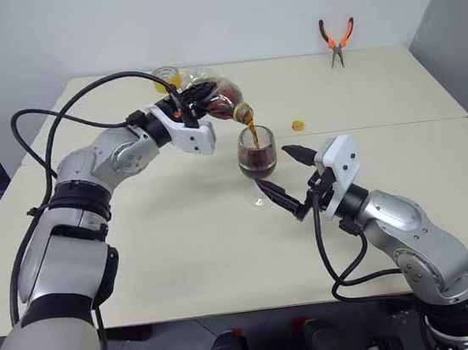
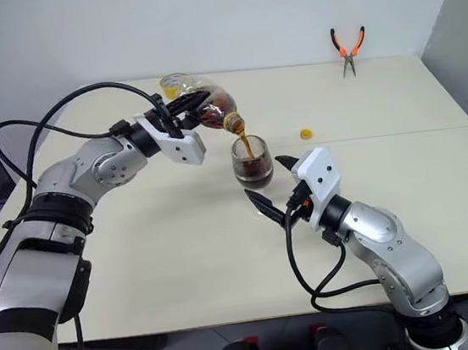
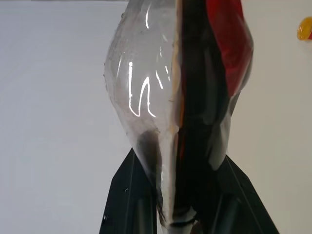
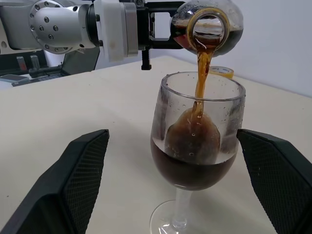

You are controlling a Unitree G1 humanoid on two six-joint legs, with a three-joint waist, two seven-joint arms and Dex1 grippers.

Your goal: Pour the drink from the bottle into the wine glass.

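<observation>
The pour is under way: the left claw (image 1: 195, 111) is clamped on the small, round-bodied clear plastic bottle (image 1: 218, 99) with the red neck label, holding it tipped with its open mouth just above the rim of the clear stemmed wine glass (image 1: 258, 165), and a thin stream of the dark brown, cola-like drink (image 4: 200, 83) falls from the mouth into the bowl. The glass stands upright on the pale bench (image 1: 182, 241), its bowl roughly a third to half full, with foam where the stream lands. The right claw (image 1: 291, 182) has its two black fingers spread wide apart, one on each side of the glass near the stem and lower bowl; from the right wrist view both pads stand clear of the glass, so it seems to guard the glass and not to grip it. A small yellow screw cap (image 1: 298, 124) lies on the bench beyond the glass, and orange-handled pliers (image 1: 337, 40) lie at the far edge. The bottle looks to have some liquid left. The next move, as I judge it, calls for holding the tilt steady over the rim, then righting the bottle smoothly before the bowl fills too high, without nudging the glass.
</observation>
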